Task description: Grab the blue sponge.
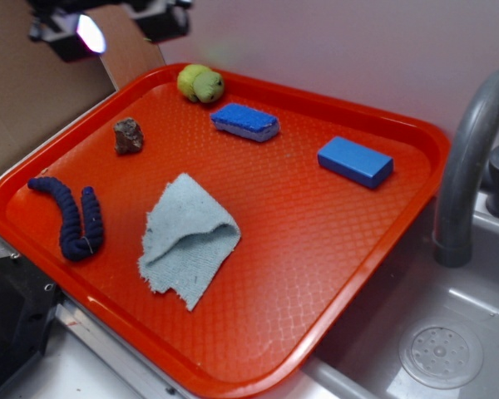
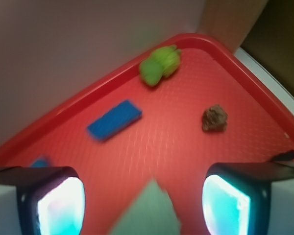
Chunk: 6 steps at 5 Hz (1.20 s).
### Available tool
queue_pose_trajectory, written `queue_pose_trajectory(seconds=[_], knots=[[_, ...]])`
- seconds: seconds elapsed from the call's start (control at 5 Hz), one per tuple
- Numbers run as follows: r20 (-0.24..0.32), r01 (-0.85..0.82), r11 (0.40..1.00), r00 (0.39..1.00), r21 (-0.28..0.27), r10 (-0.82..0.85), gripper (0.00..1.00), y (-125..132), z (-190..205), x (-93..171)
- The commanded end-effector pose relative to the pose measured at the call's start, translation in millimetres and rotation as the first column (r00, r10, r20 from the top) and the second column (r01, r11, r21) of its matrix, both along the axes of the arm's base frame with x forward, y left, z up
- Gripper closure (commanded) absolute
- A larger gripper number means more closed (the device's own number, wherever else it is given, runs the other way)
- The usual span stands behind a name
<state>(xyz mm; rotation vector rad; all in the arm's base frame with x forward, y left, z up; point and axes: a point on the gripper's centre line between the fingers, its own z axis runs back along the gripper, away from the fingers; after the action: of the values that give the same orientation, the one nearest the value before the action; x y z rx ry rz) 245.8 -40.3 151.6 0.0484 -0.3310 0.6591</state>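
A red tray (image 1: 382, 249) lies tilted across the counter beside a grey sink (image 1: 449, 332) with a curved faucet (image 1: 466, 166). The blue sponge (image 1: 245, 121) sits near the tray's far edge, its rough blue top over a pale lower layer, just right of a yellow-green toy (image 1: 200, 83) in the far corner; the two look close but apart. In the wrist view the sponge (image 2: 114, 120) appears as a blurred blue oblong left of centre, with the toy (image 2: 160, 65) beyond it near the rim. A solid blue block (image 1: 355, 161) rests well to the sponge's right, toward the faucet side. A small brown rock (image 1: 128, 135) lies left of the sponge, and a dark blue rope (image 1: 73, 218) curls near the tray's left edge. A grey cloth (image 1: 187, 237), partly folded over itself, lies in the middle of the tray. The gripper (image 2: 144, 205) is up at the top left of the exterior view, above the tray's far left corner and away from everything on it. Its fingers (image 2: 54, 200) stand wide apart in the wrist view, with nothing between them but the tray and a corner of the cloth below.
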Motion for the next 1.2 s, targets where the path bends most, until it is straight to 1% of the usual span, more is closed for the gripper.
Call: queue_pose_trajectory(seconds=[0.0,0.2,0.4,0.6,0.8,1.0], knots=[[0.02,-0.03,0.998,0.999,0.046,0.03,0.0,-9.2,-48.8,60.6],[0.007,-0.034,0.998,0.999,0.055,0.034,0.0,-12.4,-73.6,76.7],[-0.027,-0.044,0.998,0.999,0.036,0.045,0.0,-4.7,-95.1,86.1],[-0.068,-0.064,0.998,0.996,-0.008,0.063,0.0,7.1,-112.8,85.5],[-0.065,-0.122,0.992,0.991,-0.044,0.119,0.0,22.8,-120.4,78.0],[-0.051,-0.137,0.99,0.989,-0.021,0.135,1.0,35.4,-115.5,68.3]])
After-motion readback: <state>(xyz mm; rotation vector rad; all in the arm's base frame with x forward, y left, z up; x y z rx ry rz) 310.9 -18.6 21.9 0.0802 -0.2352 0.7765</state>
